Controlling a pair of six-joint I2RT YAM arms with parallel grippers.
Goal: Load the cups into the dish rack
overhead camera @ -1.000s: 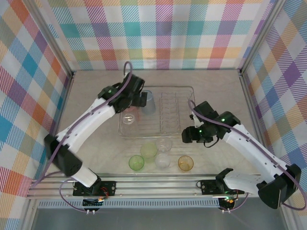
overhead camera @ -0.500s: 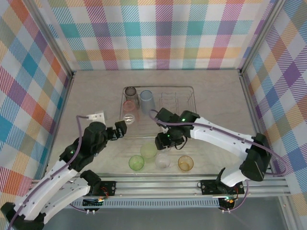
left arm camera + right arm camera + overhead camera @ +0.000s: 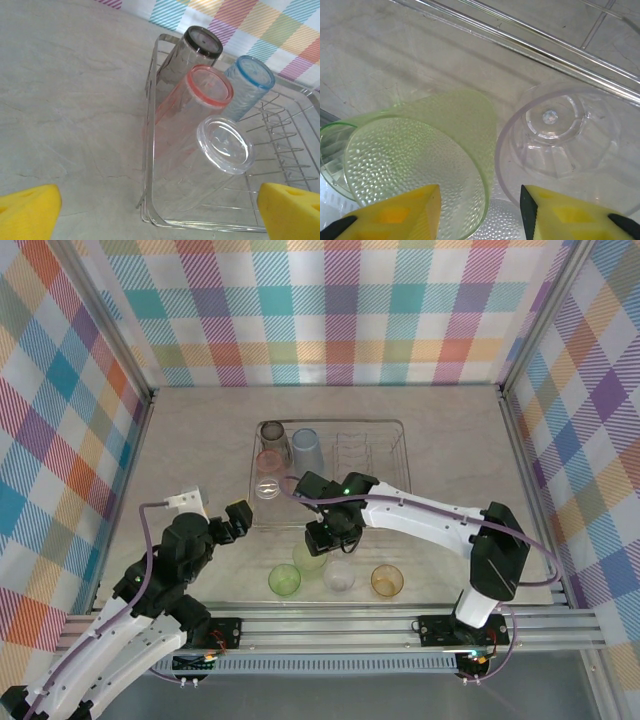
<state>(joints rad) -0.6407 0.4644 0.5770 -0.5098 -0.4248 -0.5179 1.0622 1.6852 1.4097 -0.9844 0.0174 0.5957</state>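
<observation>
Overhead view looks down; left wrist eyes the dish rack (image 3: 148, 125) obliquely, right wrist the cups (image 3: 420, 155) closely.

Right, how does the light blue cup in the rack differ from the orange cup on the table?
Colour: the light blue cup against the orange cup. Place: the blue one sits in the dish rack; the orange one is out on the table. Pose: blue leans bottom up; orange stands upright, mouth up. Both are translucent tumblers.

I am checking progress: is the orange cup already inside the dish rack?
No, the orange cup stands on the table, in front of the dish rack's near edge.
</observation>
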